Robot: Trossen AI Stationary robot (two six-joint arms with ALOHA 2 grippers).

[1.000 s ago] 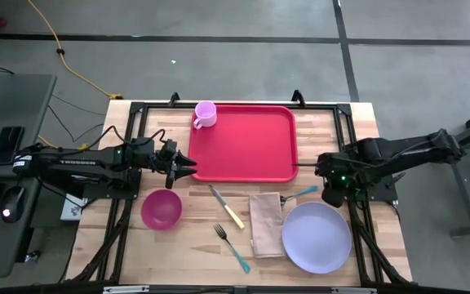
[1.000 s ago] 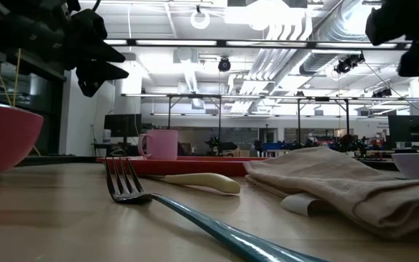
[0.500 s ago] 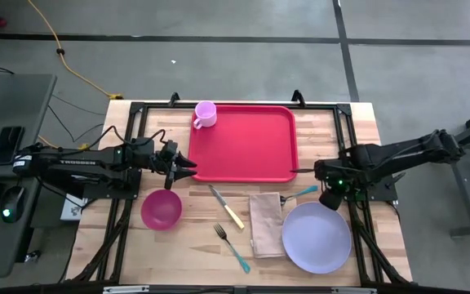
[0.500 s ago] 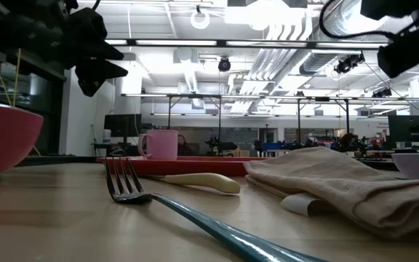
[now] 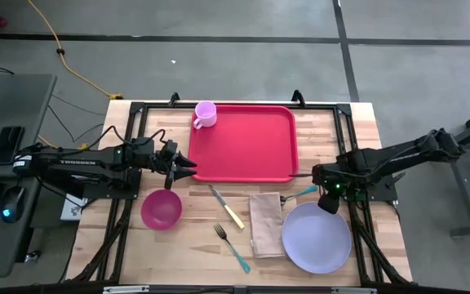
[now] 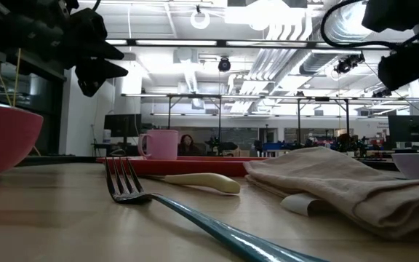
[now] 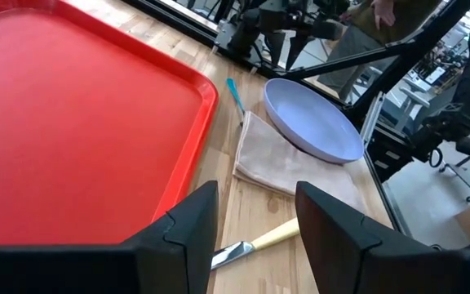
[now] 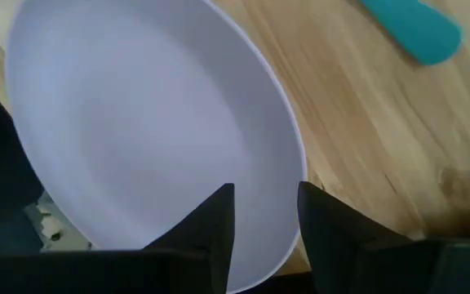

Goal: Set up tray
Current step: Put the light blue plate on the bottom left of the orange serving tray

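The red tray (image 5: 243,147) lies flat at the table's far middle, with a pink mug (image 5: 205,114) standing in its far left corner. My left gripper (image 5: 182,167) hovers open and level at the tray's near left corner (image 7: 178,163), holding nothing. The lavender plate (image 5: 317,238) lies on the table at the near right. My right gripper (image 5: 328,201) points steeply down over the plate's far rim (image 8: 288,155). Its fingers are open and stand on either side of that rim; no touch shows.
Near the table's front lie a magenta bowl (image 5: 161,209), a cream-handled knife (image 5: 228,207), a teal fork (image 5: 232,247) and a folded beige napkin (image 5: 265,224). A teal spoon handle (image 5: 303,193) lies just left of my right gripper. A black frame rims the table.
My right gripper has come down toward the plate's far rim, tipping a little more steeply. My left arm and all the objects have kept still.
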